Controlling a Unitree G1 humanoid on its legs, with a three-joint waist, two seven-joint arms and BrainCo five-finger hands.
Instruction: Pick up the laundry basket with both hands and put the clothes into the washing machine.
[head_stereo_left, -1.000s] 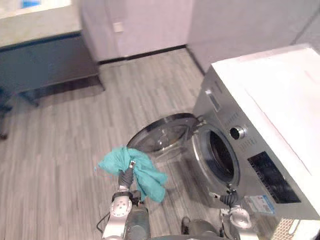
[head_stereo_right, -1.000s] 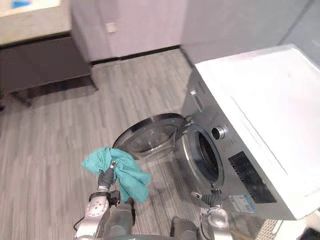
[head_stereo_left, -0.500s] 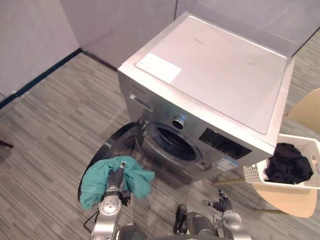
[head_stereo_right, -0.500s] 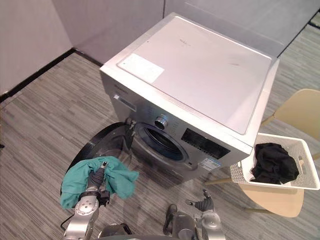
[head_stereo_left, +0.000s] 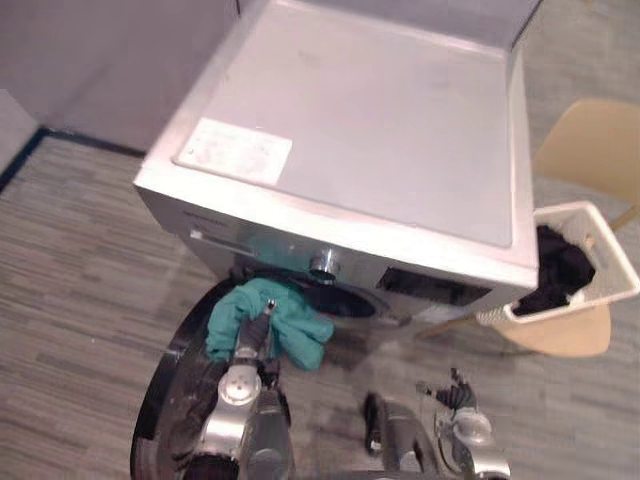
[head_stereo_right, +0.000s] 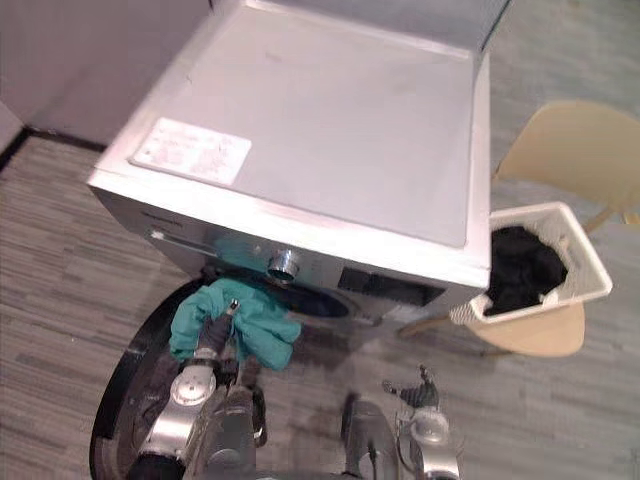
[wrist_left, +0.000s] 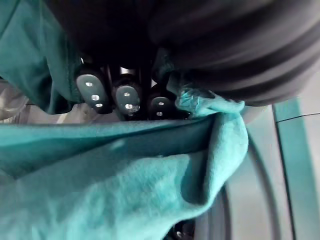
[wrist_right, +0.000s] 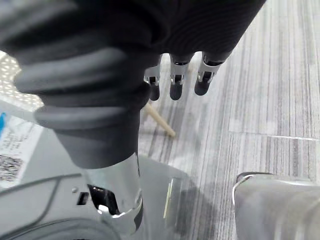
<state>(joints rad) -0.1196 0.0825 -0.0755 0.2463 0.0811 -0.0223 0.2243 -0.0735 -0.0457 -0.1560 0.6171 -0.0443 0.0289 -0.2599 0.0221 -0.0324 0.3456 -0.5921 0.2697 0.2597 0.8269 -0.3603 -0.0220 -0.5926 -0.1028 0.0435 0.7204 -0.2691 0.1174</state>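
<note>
Overhead, my left hand (head_stereo_left: 252, 345) grips the teal cloth (head_stereo_left: 290, 325) at the drum opening of the washing machine (head_stereo_left: 380, 150). The laundry basket (head_stereo_left: 610, 260), holding black clothes (head_stereo_left: 560, 265), sits on the chair (head_stereo_left: 590, 140), well apart. Left wrist view: my fingers (wrist_left: 127, 97) curl round the cloth. Right wrist view: my right hand (wrist_right: 175, 75) hangs relaxed, holding nothing.
</note>
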